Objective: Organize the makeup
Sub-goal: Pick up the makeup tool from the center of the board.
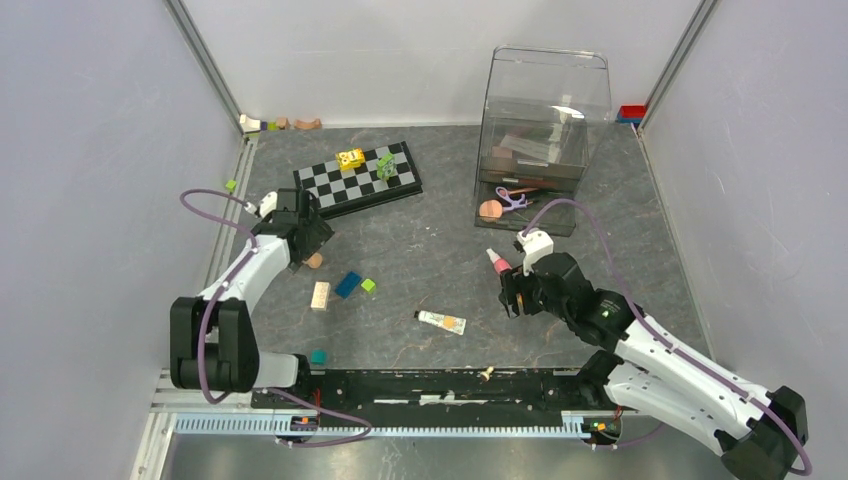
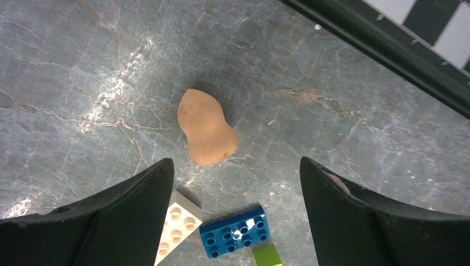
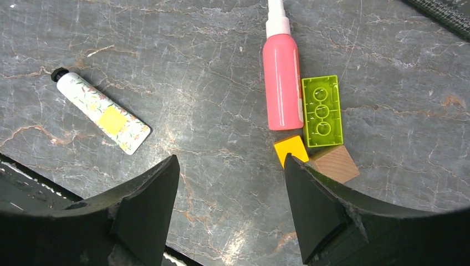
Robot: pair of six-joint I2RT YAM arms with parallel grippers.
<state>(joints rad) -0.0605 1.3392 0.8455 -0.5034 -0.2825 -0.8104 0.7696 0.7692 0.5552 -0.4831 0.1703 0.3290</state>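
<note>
Makeup, sorting partly done. The left pincer (image 2: 233,165) stands wide open and empty above the table (image 1: 430,250). A peach sponge (image 2: 206,127) lies loose at 11 o'clock of the gap between its fingers, touching neither. At 6 o'clock of that sponge lie a white block (image 2: 177,219), a blue block (image 2: 235,233) and a green block (image 2: 266,256), toys that are no part of the job. The edge of the chessboard (image 2: 388,50) runs across at 1 o'clock.

The right pincer (image 3: 230,163) is likewise spread wide with nothing between its fingers. A pink bottle (image 3: 281,83) lies flat at 1 o'clock of it, just beside a lime block (image 3: 321,111) and near a yellow block (image 3: 291,148) and a wooden block (image 3: 333,163). A cream tube (image 3: 102,113) lies at 10 o'clock, well apart.

Seen from above, the clear box (image 1: 540,130) stands at 1 o'clock on the table. Its lower part already holds a purple curler (image 1: 512,197), a second sponge (image 1: 490,211) and some flat items too blurred to name.

Judged from this, the task is perhaps half done. Three loose pieces, the sponge, the bottle and the tube, are yet to go into the box, and neither arm holds one.
</note>
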